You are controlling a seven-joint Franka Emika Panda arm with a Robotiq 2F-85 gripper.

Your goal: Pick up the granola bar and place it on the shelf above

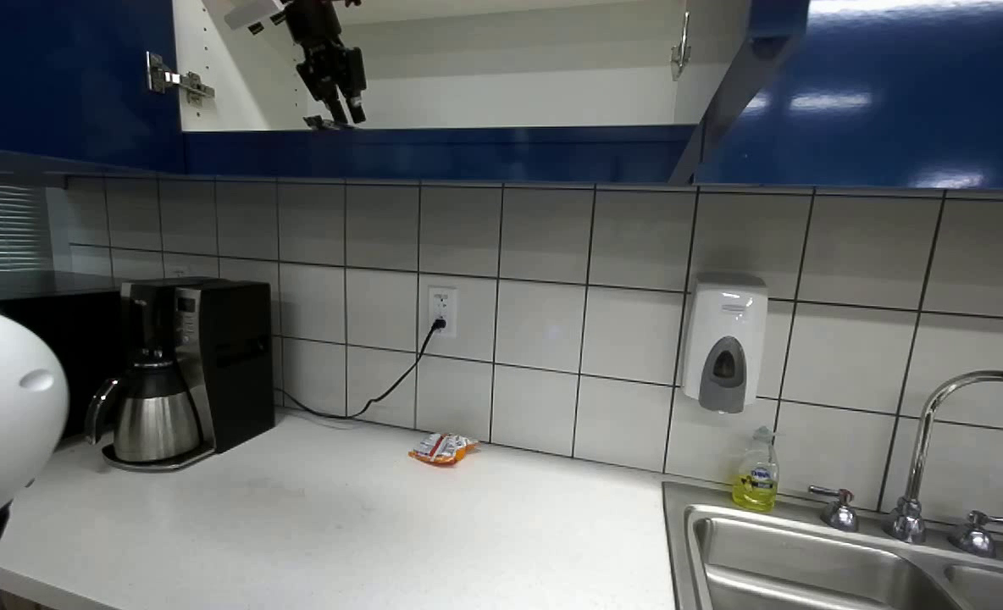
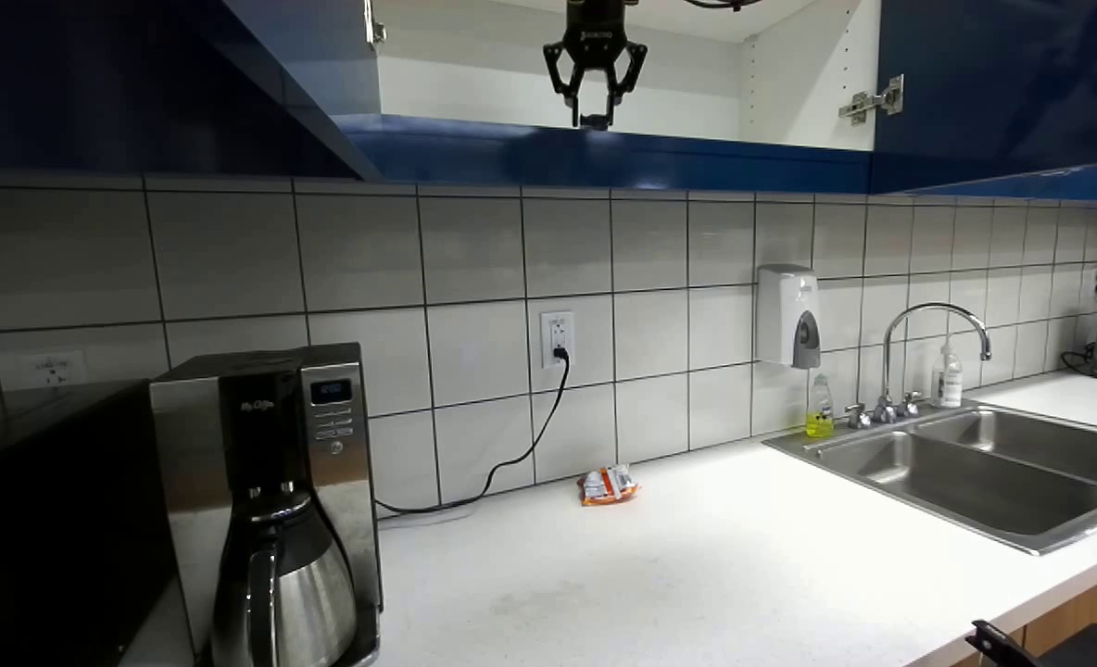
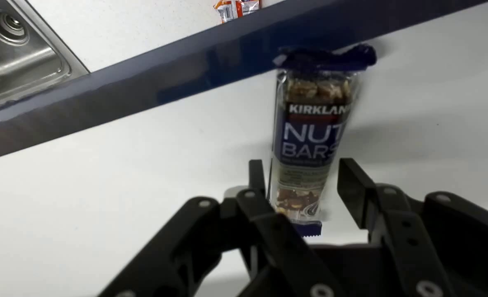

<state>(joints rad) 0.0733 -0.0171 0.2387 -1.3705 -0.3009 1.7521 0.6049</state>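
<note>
The granola bar (image 3: 310, 136) is a dark blue and clear "Nut Bars" wrapper, lying on the white shelf (image 3: 145, 173) in the wrist view, its far end by the shelf's blue front edge. My gripper (image 3: 303, 177) is open, with a finger on each side of the bar's near end. The left finger is close to the bar, and a gap shows at the right finger. In both exterior views the gripper (image 1: 347, 117) (image 2: 593, 115) points down inside the open cupboard. The bar shows there as a small dark shape (image 1: 319, 124) (image 2: 596, 122) at the fingertips.
The cupboard's blue front rail (image 1: 468, 152) runs below the gripper. A cupboard side wall (image 1: 239, 76) and hinged door (image 1: 61, 76) stand beside the arm. On the counter (image 1: 340, 525) are an orange packet (image 1: 444, 449), a coffee maker (image 1: 205, 364) and a sink (image 1: 806, 551).
</note>
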